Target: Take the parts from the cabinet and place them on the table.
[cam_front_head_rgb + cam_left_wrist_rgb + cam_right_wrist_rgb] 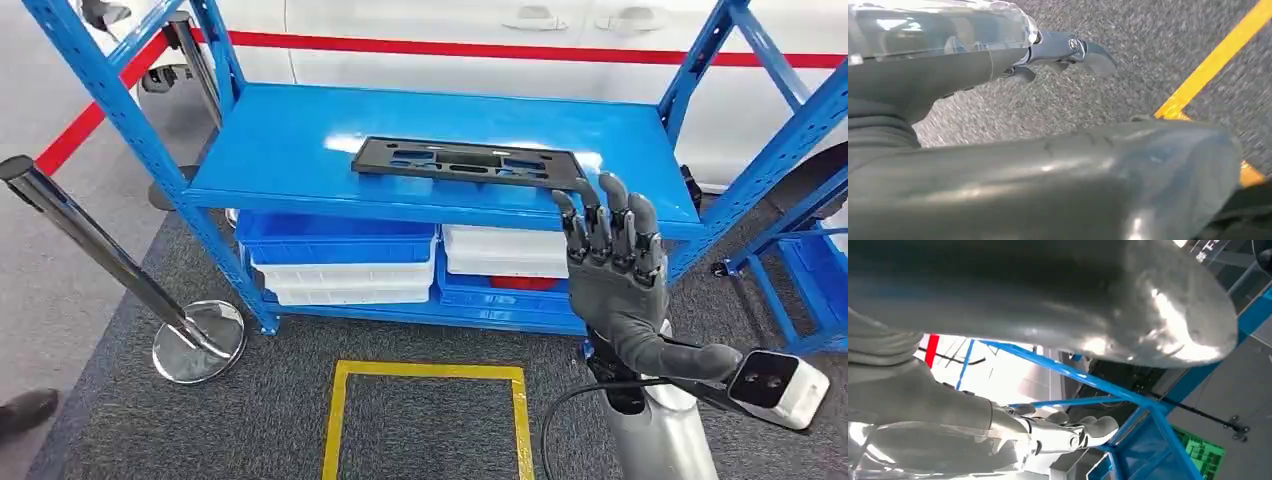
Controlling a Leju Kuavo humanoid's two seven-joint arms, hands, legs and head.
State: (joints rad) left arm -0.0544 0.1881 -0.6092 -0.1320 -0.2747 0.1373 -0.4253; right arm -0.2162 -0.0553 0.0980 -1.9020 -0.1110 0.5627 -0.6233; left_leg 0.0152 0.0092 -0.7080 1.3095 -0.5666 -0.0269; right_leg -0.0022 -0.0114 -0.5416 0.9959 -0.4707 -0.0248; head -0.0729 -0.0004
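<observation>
Head view: flat black slotted part (466,163) lies on blue cabinet (280,150).

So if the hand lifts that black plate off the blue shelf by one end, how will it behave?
The black plate looks thin, flat and full of cutouts, so it is probably light and fairly stiff. It is long, so the far end may droop. The right hand could slide it on the glossy shelf.

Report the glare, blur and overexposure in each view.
Head view: sharp, with white glare patches on the blue shelf behind the black part. Left wrist view: carpet streaked with motion blur, the left hand out of focus. Right wrist view: background blown out white, bright highlight on the right hand.
</observation>
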